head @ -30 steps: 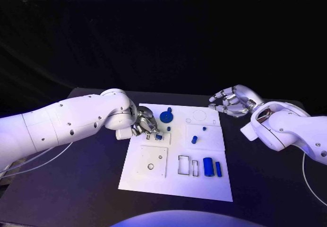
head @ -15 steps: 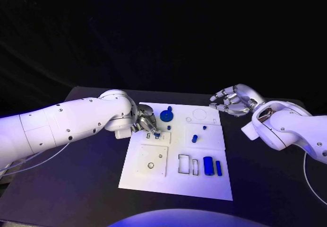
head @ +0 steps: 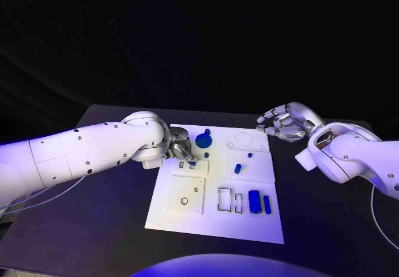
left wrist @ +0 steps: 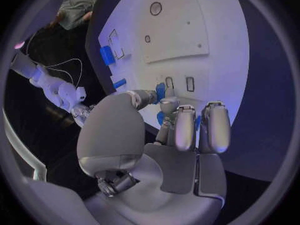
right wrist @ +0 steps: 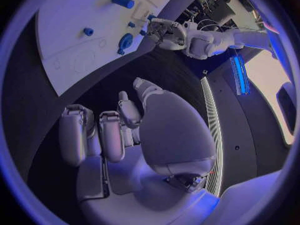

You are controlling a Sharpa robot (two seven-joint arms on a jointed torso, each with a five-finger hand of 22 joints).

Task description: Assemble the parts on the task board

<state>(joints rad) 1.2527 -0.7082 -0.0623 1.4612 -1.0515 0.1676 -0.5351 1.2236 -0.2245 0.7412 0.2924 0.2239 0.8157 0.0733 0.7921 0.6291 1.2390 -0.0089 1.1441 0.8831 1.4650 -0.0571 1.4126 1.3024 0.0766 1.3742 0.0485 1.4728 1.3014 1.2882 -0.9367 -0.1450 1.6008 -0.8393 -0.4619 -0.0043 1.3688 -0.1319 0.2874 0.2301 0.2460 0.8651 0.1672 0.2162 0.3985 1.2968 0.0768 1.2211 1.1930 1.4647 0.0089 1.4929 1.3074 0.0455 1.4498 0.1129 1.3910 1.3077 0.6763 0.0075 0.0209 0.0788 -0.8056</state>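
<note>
Small blue part (left wrist: 160,90) pinched by left hand (head: 180,151) over task board (head: 249,222); judged light, rigid, best held by sides. Right hand (head: 284,123) curled, nothing held.

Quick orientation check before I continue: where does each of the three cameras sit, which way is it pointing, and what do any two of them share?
Head view: on the robot's head, looking down at the task board; both white arms come in, left hand over the board, right hand beside its far corner.
Left wrist view: behind the left hand, facing the board; fingers pinch a small blue part.
Right wrist view: behind the right hand, facing across the table to the board and left arm.
Shared: all three show the board and left hand.
</note>
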